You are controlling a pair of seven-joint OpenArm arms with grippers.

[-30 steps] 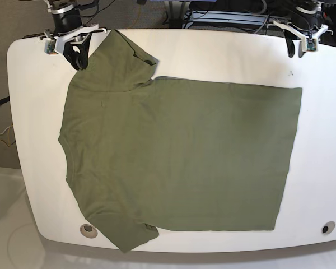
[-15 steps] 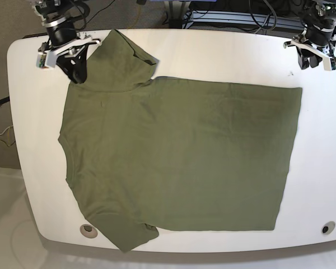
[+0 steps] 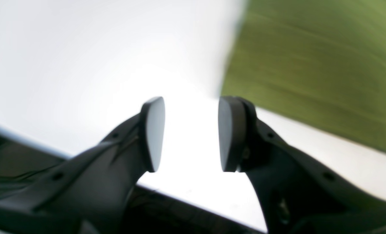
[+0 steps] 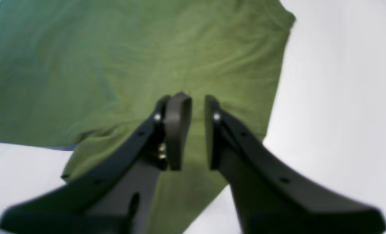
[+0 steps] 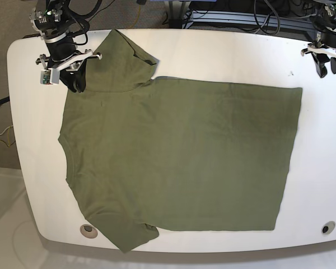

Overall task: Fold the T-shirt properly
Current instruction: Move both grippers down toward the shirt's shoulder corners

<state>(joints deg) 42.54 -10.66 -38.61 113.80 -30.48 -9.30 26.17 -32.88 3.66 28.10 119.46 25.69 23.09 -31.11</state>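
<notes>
The T-shirt (image 5: 179, 157) lies spread flat across the middle of the white bench (image 5: 224, 53), neck toward 9 o'clock and hem toward 3 o'clock in the base view, with one sleeve at 11 o'clock and the other at 7 o'clock. It looks light, soft and limp, likely to sag and crease when lifted, so a pinch at an edge, such as a sleeve tip or a hem corner, probably suits it best.

The right tool (image 4: 196, 130) hovers over the far sleeve with a narrow gap between its jaws, holding nothing. The left tool (image 3: 191, 133) stands moderately wide over bare bench beside the hem corner at 2 o'clock, also empty.

No containers are in view.
</notes>
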